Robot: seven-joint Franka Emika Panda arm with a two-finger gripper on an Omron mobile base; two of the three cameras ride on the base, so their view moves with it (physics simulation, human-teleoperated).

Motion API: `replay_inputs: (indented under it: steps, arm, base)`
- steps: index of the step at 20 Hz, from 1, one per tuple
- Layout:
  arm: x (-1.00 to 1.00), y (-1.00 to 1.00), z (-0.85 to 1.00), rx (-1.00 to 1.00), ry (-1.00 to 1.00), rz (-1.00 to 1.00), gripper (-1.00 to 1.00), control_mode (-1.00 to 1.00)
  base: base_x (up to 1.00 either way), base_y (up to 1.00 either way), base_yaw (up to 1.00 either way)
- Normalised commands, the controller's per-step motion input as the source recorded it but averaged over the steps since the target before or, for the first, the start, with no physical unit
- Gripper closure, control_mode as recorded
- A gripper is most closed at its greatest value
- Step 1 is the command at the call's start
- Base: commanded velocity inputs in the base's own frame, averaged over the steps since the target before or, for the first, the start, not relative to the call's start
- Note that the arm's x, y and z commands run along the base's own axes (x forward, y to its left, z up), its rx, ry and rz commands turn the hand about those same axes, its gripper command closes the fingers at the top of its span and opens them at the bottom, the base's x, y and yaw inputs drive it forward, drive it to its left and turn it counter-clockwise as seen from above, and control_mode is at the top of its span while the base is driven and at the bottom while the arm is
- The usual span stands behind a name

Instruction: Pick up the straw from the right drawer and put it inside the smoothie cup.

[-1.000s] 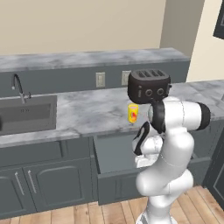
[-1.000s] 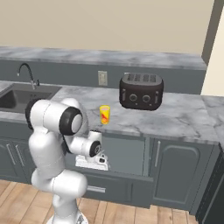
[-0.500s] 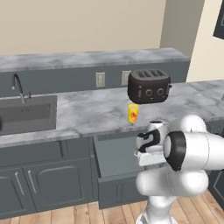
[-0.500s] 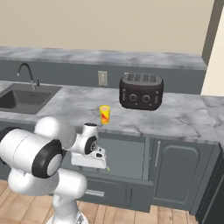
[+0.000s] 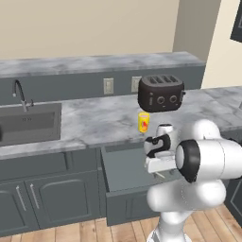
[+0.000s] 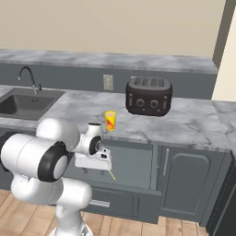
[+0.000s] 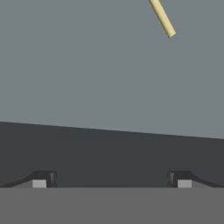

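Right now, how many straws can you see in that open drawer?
1. A single straw lies on the drawer floor, beyond the open pincer. The robot's body hides part of the drawer, so more could be there.

Arm folded low, hand point(image 7: 112, 181) fingers spread wide.

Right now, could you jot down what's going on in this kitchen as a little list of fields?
drawer: the right drawer is pulled open
straw: the straw lies on the drawer floor, not yet gripped
cup: the smoothie cup stands upright on the counter, in front of the toaster
end effector: the end effector is open, over the drawer
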Motion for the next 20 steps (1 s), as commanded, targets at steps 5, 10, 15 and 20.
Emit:
replay_inputs:
  steps: [5,10,15,20]
  arm:
    - [0.46,-0.11,0.00,0.00,0.03,0.00,-1.00,-1.00]
    - [0.34,-0.20,-0.02,0.00,0.00,0.00,-1.00,-1.00]
    - [0.19,-0.20,-0.14,0.03,-0.02,0.01,-1.00,-1.00]
    - [0.06,-0.02,-0.27,0.04,-0.10,0.02,-1.00,-1.00]
  base:
    - [0.00,0.00,0.00]
    - [0.00,0.00,0.00]
    - [0.00,0.00,0.00]
    - [0.00,0.00,0.00]
